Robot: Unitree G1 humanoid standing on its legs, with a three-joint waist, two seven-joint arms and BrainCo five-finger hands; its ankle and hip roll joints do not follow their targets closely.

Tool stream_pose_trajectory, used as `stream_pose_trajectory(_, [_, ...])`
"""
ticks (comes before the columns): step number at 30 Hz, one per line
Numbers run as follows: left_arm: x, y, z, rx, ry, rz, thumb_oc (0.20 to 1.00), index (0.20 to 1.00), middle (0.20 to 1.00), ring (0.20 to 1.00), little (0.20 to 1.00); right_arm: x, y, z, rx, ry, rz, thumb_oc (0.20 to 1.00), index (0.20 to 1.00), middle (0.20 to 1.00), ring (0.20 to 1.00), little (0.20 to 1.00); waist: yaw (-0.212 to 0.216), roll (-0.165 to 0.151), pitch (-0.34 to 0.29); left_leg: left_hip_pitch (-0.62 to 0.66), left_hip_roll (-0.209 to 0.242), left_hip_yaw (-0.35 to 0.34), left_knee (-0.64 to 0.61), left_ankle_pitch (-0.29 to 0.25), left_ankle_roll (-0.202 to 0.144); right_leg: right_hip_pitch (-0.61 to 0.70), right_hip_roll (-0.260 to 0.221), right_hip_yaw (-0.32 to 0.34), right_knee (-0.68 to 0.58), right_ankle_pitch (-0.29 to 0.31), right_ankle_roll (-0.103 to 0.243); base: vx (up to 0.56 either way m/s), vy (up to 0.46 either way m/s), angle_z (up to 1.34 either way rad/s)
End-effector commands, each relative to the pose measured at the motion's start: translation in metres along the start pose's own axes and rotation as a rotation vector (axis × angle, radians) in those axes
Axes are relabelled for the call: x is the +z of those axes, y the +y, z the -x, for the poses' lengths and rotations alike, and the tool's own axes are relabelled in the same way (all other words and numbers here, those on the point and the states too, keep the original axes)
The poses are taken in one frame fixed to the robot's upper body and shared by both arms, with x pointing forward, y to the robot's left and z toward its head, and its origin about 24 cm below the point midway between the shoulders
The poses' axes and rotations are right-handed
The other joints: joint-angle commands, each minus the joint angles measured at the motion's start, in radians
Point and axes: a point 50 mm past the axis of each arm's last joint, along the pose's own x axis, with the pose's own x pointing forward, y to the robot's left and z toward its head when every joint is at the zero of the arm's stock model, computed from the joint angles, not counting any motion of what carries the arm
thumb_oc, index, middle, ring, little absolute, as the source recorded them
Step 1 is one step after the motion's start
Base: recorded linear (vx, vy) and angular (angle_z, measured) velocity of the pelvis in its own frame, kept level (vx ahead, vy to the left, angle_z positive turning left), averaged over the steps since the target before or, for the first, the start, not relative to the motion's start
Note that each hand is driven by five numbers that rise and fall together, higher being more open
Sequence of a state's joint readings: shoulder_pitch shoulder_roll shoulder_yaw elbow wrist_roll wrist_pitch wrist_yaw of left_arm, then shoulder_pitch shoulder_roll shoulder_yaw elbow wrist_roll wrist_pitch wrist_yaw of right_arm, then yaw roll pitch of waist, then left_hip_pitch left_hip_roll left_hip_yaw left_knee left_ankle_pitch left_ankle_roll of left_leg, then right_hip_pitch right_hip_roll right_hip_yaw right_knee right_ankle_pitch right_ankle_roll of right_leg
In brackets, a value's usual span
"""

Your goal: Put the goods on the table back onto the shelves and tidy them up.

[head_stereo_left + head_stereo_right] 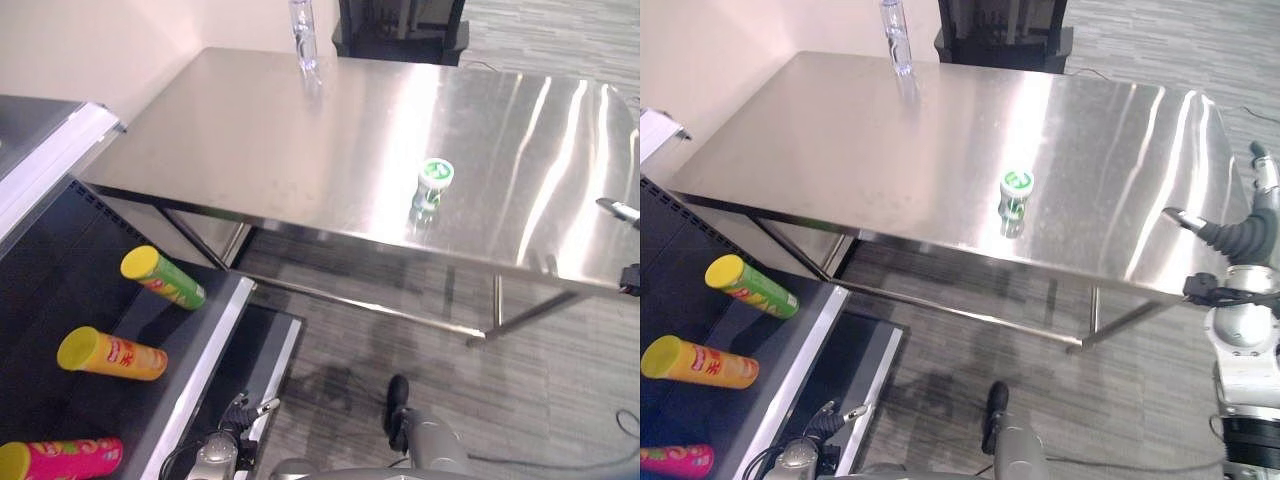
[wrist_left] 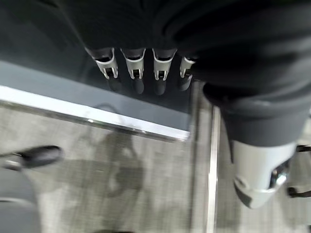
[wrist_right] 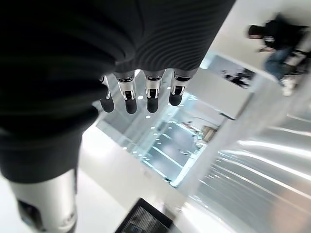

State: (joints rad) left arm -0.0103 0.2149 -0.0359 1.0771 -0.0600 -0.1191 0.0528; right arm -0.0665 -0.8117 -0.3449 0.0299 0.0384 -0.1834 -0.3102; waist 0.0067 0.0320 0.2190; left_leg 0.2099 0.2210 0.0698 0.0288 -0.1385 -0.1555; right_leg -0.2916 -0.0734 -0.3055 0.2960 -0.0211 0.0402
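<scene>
A small green-and-white can [image 1: 434,181] stands upright near the front edge of the steel table [image 1: 250,140]. At the table's far edge stands a clear bottle [image 1: 303,35]. My right hand [image 1: 1238,238] hovers at the table's right end, well to the right of the can, its fingers [image 3: 150,92] straight and empty. Down low beside the shelf unit [image 1: 200,370], my left hand [image 1: 240,415] hangs with straight fingers [image 2: 133,65] and holds nothing.
Three snack tubes stand on the dark shelf at the left: a green one [image 1: 162,277], an orange one [image 1: 110,353] and a pink one [image 1: 60,458]. A black chair [image 1: 400,30] sits behind the table. A person [image 3: 274,36] is off in the distance.
</scene>
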Motion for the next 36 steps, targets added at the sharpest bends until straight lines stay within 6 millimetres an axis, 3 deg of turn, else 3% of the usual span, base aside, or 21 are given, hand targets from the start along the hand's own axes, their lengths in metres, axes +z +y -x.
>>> stream_pose_trajectory(1, [0.007,0.025,-0.001,0.061,-0.031,-0.02,1.0,1.0,1.0,1.0,1.0,0.021,-0.015,-0.007,-0.026,-0.11,-0.027,1.0,1.0,1.0,1.0,1.0,0.024,-0.035,-0.042,0.072,0.012,-0.008,0.046,0.06,-0.021,-0.019,-0.068,0.156,-0.102,0.052,0.198,0.27,-0.335,0.64])
stream_pose_trajectory(2, [0.004,0.024,0.0,0.056,-0.025,-0.017,1.0,1.0,1.0,1.0,1.0,0.022,-0.017,-0.009,-0.019,-0.115,-0.025,1.0,1.0,1.0,1.0,1.0,0.023,-0.03,-0.048,0.057,0.029,-0.021,0.079,0.108,-0.024,-0.016,-0.06,0.159,-0.092,0.025,0.183,0.17,-0.216,0.39])
stream_pose_trajectory(3, [0.004,0.024,0.0,0.055,-0.025,-0.017,1.0,1.0,1.0,1.0,1.0,0.022,-0.017,-0.009,-0.018,-0.115,-0.024,1.0,1.0,1.0,1.0,1.0,0.019,-0.028,-0.05,0.053,0.032,-0.025,0.081,0.108,-0.025,-0.017,-0.06,0.154,-0.09,0.023,0.182,0.17,-0.259,0.27])
stream_pose_trajectory(5, [0.003,0.026,0.002,0.056,-0.029,0.0,1.0,1.0,1.0,1.0,1.0,0.023,-0.016,-0.012,0.018,-0.123,-0.032,1.0,1.0,1.0,1.0,1.0,0.026,-0.042,-0.045,-0.044,0.062,-0.01,0.276,0.242,-0.004,0.055,-0.035,0.155,-0.092,-0.046,0.127,0.27,-0.459,0.29])
stream_pose_trajectory(6, [0.009,0.027,0.001,0.058,-0.05,0.003,1.0,1.0,1.0,1.0,1.0,0.024,-0.014,-0.012,0.031,-0.12,-0.033,1.0,1.0,1.0,1.0,1.0,0.037,-0.059,-0.032,-0.104,0.076,0.032,0.358,0.263,0.015,0.112,-0.027,0.146,-0.108,-0.082,0.098,0.25,-0.424,0.22])
stream_pose_trajectory(7, [0.009,0.027,0.001,0.058,-0.05,0.003,1.0,1.0,1.0,1.0,1.0,0.023,-0.014,-0.012,0.031,-0.12,-0.034,1.0,1.0,1.0,1.0,1.0,0.037,-0.059,-0.03,-0.106,0.077,0.031,0.364,0.26,0.015,0.114,-0.026,0.145,-0.109,-0.083,0.098,0.17,-0.263,0.06])
stream_pose_trajectory(10, [0.019,0.019,-0.001,0.024,-0.086,-0.006,1.0,1.0,1.0,1.0,1.0,0.029,-0.014,-0.014,0.068,-0.138,-0.07,1.0,1.0,1.0,1.0,1.0,0.048,-0.062,-0.025,-0.167,0.021,0.068,0.261,0.144,0.026,0.176,-0.02,0.138,-0.132,-0.1,0.098,0.15,-0.116,0.07])
stream_pose_trajectory(11, [0.019,0.019,-0.001,0.023,-0.086,-0.007,1.0,1.0,1.0,1.0,1.0,0.029,-0.014,-0.014,0.068,-0.138,-0.07,1.0,1.0,1.0,1.0,1.0,0.048,-0.062,-0.025,-0.164,0.019,0.068,0.26,0.141,0.028,0.179,-0.022,0.137,-0.134,-0.102,0.1,0.11,-0.082,0.4])
stream_pose_trajectory(12, [0.022,0.011,-0.002,-0.012,-0.095,-0.037,1.0,1.0,1.0,1.0,1.0,0.029,-0.014,-0.013,0.08,-0.138,-0.109,1.0,1.0,1.0,1.0,1.0,0.06,-0.056,-0.023,-0.233,-0.033,0.108,0.145,0.112,0.025,0.204,-0.016,0.121,-0.15,-0.101,0.106,0.08,-0.045,0.33])
stream_pose_trajectory(15, [0.022,0.006,-0.003,-0.032,-0.091,-0.065,1.0,1.0,1.0,1.0,1.0,0.027,-0.011,-0.015,0.098,-0.132,-0.115,1.0,1.0,1.0,1.0,1.0,0.063,-0.036,-0.031,-0.221,-0.07,0.151,0.031,0.121,0.023,0.212,-0.003,0.097,-0.152,-0.109,0.114,0.05,-0.013,0.44])
stream_pose_trajectory(16, [0.022,0.003,-0.003,-0.042,-0.089,-0.092,1.0,1.0,1.0,1.0,1.0,0.029,-0.006,-0.015,0.123,-0.136,-0.134,1.0,1.0,1.0,1.0,1.0,0.061,-0.029,-0.028,-0.222,-0.099,0.129,0.012,0.118,0.028,0.208,0.002,0.091,-0.139,-0.103,0.114,0.04,0.011,0.04])
stream_pose_trajectory(24, [0.008,0.012,-0.003,-0.022,-0.026,-0.099,1.0,1.0,1.0,1.0,1.0,0.033,0.005,-0.018,0.205,-0.148,-0.187,1.0,1.0,1.0,1.0,1.0,0.072,-0.039,-0.055,-0.167,-0.124,0.162,-0.062,0.138,0.037,0.248,-0.014,0.102,-0.169,-0.085,0.136,0.06,0.059,-0.1])
stream_pose_trajectory(29, [0.008,0.021,-0.002,-0.015,-0.031,-0.109,1.0,1.0,1.0,1.0,1.0,0.051,0.015,-0.022,0.331,-0.218,-0.248,1.0,1.0,1.0,1.0,1.0,0.076,-0.039,-0.029,-0.15,-0.137,0.184,-0.061,0.119,0.067,0.152,-0.067,0.148,0.01,-0.083,0.164,-0.04,0.098,-0.15])
stream_pose_trajectory(31, [0.01,0.027,-0.002,-0.001,-0.036,-0.111,1.0,1.0,1.0,1.0,1.0,0.056,0.02,-0.021,0.415,-0.232,-0.258,1.0,1.0,1.0,1.0,1.0,0.068,-0.041,-0.016,-0.148,-0.133,0.175,-0.057,0.117,0.066,0.121,-0.057,0.211,0.037,-0.076,0.178,-0.04,-0.011,-0.06])
stream_pose_trajectory(33, [0.014,0.032,-0.002,-0.008,-0.055,-0.118,1.0,1.0,1.0,1.0,1.0,0.062,0.021,-0.02,0.538,-0.248,-0.229,1.0,1.0,1.0,1.0,1.0,0.064,-0.056,-0.019,-0.146,-0.135,0.166,-0.049,0.11,0.055,0.13,-0.044,0.282,-0.063,-0.058,0.178,0.01,-0.085,0.24])
stream_pose_trajectory(36, [0.011,0.031,-0.001,-0.012,-0.048,-0.122,1.0,1.0,1.0,1.0,1.0,0.064,0.027,-0.015,0.629,-0.244,-0.233,1.0,1.0,1.0,1.0,1.0,0.07,-0.07,-0.03,-0.151,-0.13,0.16,-0.043,0.113,0.045,0.169,-0.049,0.279,-0.133,-0.046,0.183,0.03,-0.097,0.23])
